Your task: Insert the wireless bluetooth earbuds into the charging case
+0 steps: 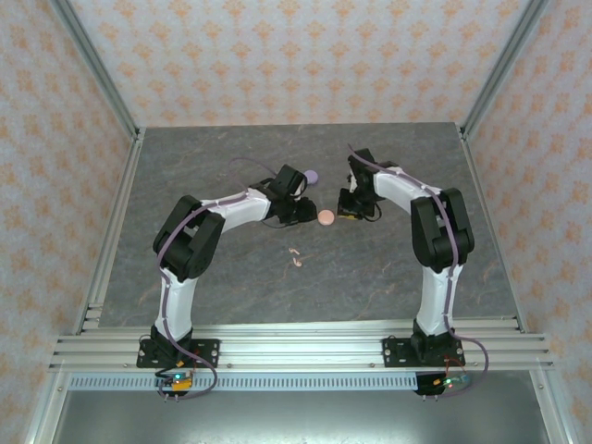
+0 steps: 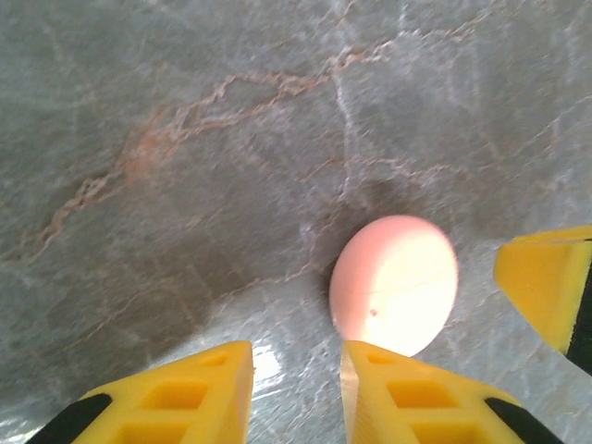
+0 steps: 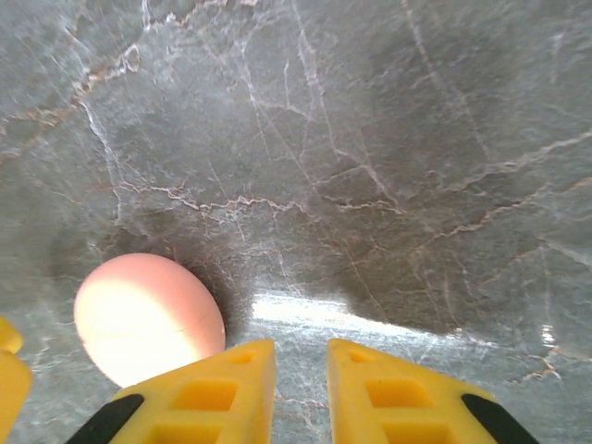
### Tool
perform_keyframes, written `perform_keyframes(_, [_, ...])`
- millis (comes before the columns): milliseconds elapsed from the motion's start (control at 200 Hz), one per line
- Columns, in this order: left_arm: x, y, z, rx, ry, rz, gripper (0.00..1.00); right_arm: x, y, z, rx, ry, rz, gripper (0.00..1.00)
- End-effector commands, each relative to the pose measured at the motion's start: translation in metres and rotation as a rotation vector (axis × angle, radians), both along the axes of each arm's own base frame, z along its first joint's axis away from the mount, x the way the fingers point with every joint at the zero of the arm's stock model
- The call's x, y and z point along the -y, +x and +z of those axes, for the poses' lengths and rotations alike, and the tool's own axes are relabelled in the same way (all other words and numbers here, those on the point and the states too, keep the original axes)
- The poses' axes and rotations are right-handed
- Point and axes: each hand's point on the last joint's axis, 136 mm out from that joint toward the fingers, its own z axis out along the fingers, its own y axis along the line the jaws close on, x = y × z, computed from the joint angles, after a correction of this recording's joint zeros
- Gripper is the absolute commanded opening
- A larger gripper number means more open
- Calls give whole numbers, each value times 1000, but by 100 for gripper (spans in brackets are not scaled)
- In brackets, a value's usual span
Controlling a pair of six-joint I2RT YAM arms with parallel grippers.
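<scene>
A round pale pink charging case point(image 1: 326, 217) lies closed on the grey marble table, between my two grippers. In the left wrist view the pink case point(image 2: 395, 284) sits just ahead and right of my left gripper point(image 2: 296, 375), whose yellow fingers stand a little apart with only table between them. In the right wrist view the pink case point(image 3: 148, 319) lies ahead and left of my right gripper point(image 3: 301, 375), narrowly open and empty. Two tiny pale pink earbuds point(image 1: 296, 256) lie loose on the table nearer the bases. A lilac case point(image 1: 312, 176) sits behind the left wrist.
The right gripper's yellow finger point(image 2: 546, 287) enters the left wrist view at the right edge. The left gripper's finger point(image 3: 9, 370) shows at the right wrist view's left edge. Metal frame rails point(image 1: 296, 347) and patterned walls bound the table.
</scene>
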Motion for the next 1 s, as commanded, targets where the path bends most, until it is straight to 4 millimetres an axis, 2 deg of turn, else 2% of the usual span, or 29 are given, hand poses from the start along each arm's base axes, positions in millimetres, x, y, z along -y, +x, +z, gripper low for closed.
perform_keyframes(0, [12, 13, 5, 12, -80, 3, 31, -9, 6, 16, 30, 111, -28, 25])
perform_keyframes(145, [17, 15, -2, -1, -110, 10, 34, -16, 7, 14, 22, 152, -19, 31])
perform_keyframes(285, [14, 17, -8, -9, -108, 32, 36, -24, 8, 12, 5, 195, -9, 36])
perform_keyframes(500, [15, 17, -11, -15, -141, 40, 38, -28, 7, 3, -27, 217, -4, 32])
perform_keyframes(996, [18, 17, -6, 6, -205, 56, 42, -33, 3, -7, -50, 250, 4, 30])
